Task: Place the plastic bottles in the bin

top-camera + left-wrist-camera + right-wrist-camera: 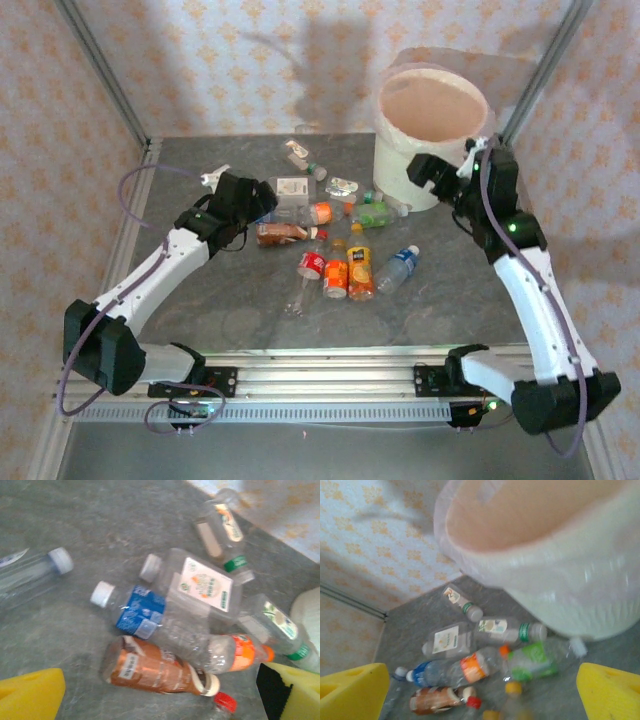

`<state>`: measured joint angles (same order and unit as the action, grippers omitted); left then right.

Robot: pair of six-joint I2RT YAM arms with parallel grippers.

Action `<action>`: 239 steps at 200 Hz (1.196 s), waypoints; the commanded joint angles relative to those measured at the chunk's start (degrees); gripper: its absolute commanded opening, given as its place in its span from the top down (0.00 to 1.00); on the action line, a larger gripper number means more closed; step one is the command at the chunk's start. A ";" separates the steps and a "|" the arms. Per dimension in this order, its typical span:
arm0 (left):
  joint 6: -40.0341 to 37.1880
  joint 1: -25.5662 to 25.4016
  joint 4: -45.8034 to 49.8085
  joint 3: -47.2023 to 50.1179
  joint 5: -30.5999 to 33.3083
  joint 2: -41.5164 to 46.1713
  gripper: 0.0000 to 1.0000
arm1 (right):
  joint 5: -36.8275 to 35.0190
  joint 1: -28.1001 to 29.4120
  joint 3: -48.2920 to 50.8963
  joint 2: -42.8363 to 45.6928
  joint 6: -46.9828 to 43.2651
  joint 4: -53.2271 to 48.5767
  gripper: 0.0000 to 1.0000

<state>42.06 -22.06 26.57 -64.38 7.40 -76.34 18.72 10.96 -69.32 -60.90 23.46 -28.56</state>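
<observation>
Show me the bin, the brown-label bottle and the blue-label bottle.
bin [393,158], top view, outer wall.
brown-label bottle [150,667], left wrist view, label.
blue-label bottle [141,613], left wrist view, label.

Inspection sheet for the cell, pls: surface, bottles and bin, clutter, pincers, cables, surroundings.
Surface: grey table.
Job's things: plastic bottles clustered mid-table; bin upright far right, bag-lined, no bottle visible inside.
Clutter: nothing seen.
Pincers: left pincer open at the cluster's left edge; right pincer open beside the bin; both empty.
Cables: purple cable looped along each arm.
Surroundings: patterned walls, metal frame, near-edge rail.
</observation>
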 commanded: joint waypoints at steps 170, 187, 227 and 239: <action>-10.70 0.44 -2.55 -1.70 -8.44 -4.67 0.00 | -12.75 13.95 31.14 -13.96 39.29 6.19 0.11; -11.13 0.44 -6.25 0.68 -8.50 -4.79 0.00 | -12.95 13.92 33.31 -14.51 40.31 9.48 0.16; -11.78 0.44 -4.84 0.22 -5.97 -2.79 0.00 | -13.44 14.01 36.66 -14.92 41.54 12.83 0.31; -9.02 0.44 -7.33 2.93 -6.06 -2.00 0.00 | -14.03 13.97 36.71 -14.39 40.81 12.24 0.35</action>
<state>31.66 -22.06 22.65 -64.66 -0.60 -80.88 7.51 24.62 -33.61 -75.42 64.20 -17.80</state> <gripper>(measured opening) 0.994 0.682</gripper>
